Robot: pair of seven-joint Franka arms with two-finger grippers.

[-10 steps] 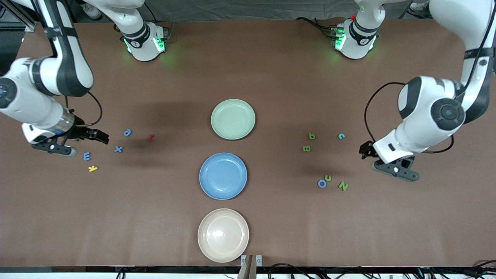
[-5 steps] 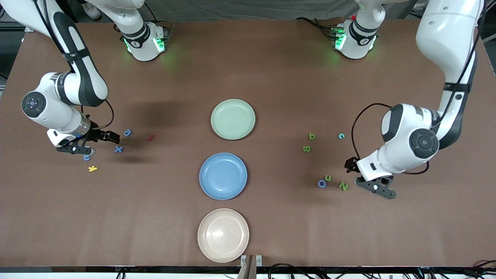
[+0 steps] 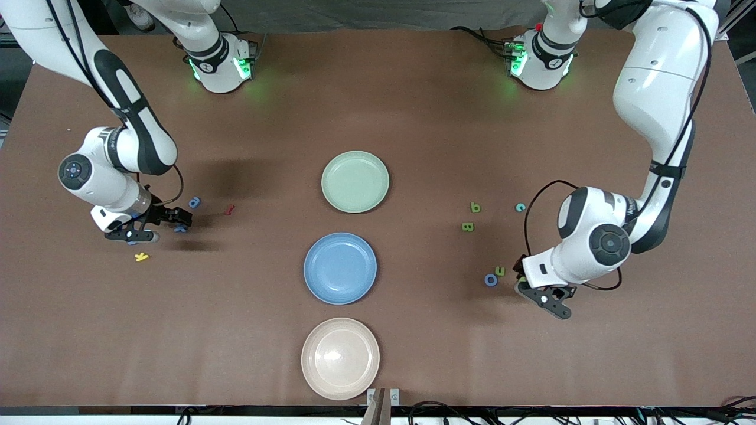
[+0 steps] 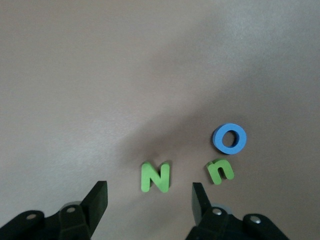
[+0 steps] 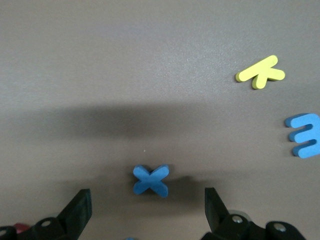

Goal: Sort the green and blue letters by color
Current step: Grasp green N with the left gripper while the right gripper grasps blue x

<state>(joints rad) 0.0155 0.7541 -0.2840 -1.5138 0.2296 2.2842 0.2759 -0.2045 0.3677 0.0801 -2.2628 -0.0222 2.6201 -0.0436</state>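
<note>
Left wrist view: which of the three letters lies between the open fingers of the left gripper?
The green capital N. It lies in line with the gap of the left gripper; the small green n and blue O lie off to one side.

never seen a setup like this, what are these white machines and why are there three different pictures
These are two white robot arms bolted to a brown table, each ending in a two-finger gripper. The wide picture comes from a high camera facing the robots. The other two come from small cameras on the arms' wrists, looking down past the fingers.

The left gripper hangs open over a green letter N, beside a small green n and a blue ring-shaped O. The right gripper hangs open over a blue letter x, with a yellow k and a blue E lying near it. Neither holds anything.

In the middle of the table stand three round plates in a row: a pale green plate, a blue plate and a beige plate nearest the front camera. More small letters lie scattered toward each end.
</note>
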